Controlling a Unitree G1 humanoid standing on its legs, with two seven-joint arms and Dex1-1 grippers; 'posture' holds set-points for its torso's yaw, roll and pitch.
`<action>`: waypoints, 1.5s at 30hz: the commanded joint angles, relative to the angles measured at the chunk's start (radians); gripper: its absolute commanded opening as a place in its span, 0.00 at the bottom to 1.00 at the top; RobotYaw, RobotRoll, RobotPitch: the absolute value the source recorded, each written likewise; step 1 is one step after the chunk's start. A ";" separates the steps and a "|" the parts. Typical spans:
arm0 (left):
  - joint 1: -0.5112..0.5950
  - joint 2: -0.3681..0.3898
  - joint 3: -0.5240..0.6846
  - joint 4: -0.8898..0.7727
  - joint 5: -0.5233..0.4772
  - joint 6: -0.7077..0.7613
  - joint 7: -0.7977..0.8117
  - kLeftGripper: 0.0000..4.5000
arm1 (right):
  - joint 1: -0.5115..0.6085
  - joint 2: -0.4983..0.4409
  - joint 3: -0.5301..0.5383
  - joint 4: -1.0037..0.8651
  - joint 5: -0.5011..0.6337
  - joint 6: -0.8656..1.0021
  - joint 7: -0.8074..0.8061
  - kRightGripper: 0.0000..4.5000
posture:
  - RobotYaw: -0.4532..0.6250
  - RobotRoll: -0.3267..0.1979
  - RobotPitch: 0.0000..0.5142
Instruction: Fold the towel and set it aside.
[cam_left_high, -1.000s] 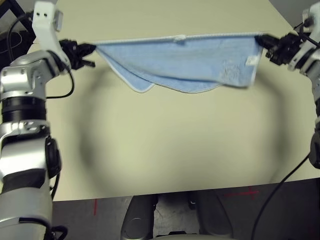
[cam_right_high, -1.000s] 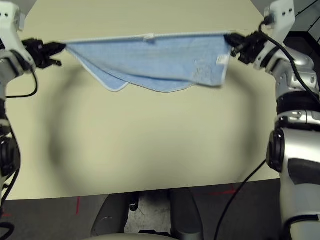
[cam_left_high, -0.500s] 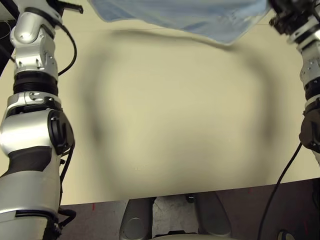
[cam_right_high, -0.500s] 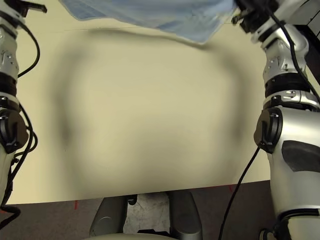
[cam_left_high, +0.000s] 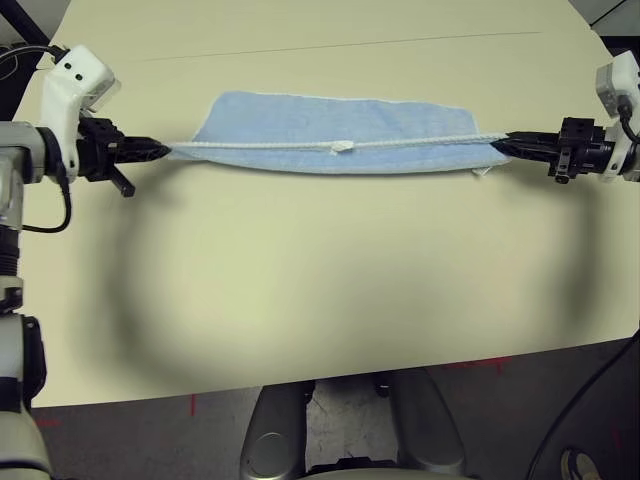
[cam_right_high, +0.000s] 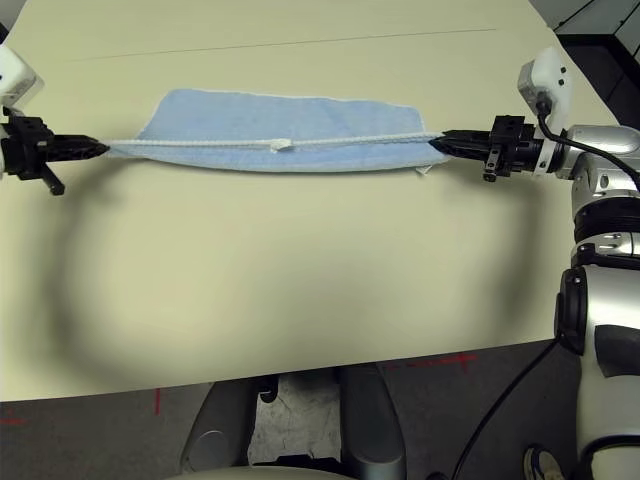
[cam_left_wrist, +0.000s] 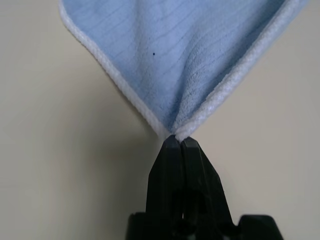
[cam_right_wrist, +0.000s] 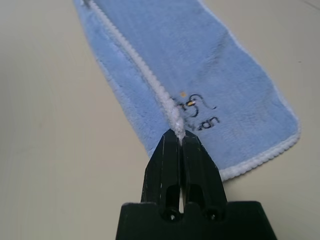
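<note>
The towel (cam_left_high: 335, 128) is stretched across the far middle of the surface (cam_left_high: 330, 280), held at each end: the left gripper (cam_left_high: 160, 151) is pressed together on the left corner, and the right gripper (cam_left_high: 497, 147) is pinched onto the white edging at the right end. The wrist views confirm both grips, each with the black fingers (cam_left_wrist: 182, 165) clamped on a bunched tip of cloth. The held white edge runs taut between the two grippers, with a small tag (cam_left_high: 341, 147) near its midpoint, while the rest of the towel shows on both sides of it, the wider part beyond apparently resting on the surface; whether the taut edge itself is touching down cannot be told. The step in hand looks like laying the held edge over the part already lying flat to make a fold. To do it well, both grippers should travel together at the same height and keep the edge taut, so no sag or twist forms in the middle. The held edge ought to land squarely on the opposite hem, white border on white border, before either gripper lets go. Releasing one side early would let that corner spring back and skew the fold. Lowering gently matters too, since fluffy cloth drags and bunches easily.
</note>
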 joint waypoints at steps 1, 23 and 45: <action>0.056 0.089 -0.045 -0.070 -0.032 0.043 -0.180 0.00 | 0.030 -0.055 0.060 -0.037 -0.005 0.027 0.062 0.00 | 0.44 0.62 0.60; 0.086 0.130 -0.115 -0.092 -0.168 0.057 -0.199 0.00 | 0.002 -0.087 0.133 0.096 -0.101 -0.163 -0.001 0.00 | 0.45 0.62 0.59; -0.240 -0.198 -0.092 0.281 0.069 -0.092 0.072 0.00 | -0.063 -0.016 0.116 0.145 -0.217 -0.119 -0.431 0.00 | 0.44 0.62 0.58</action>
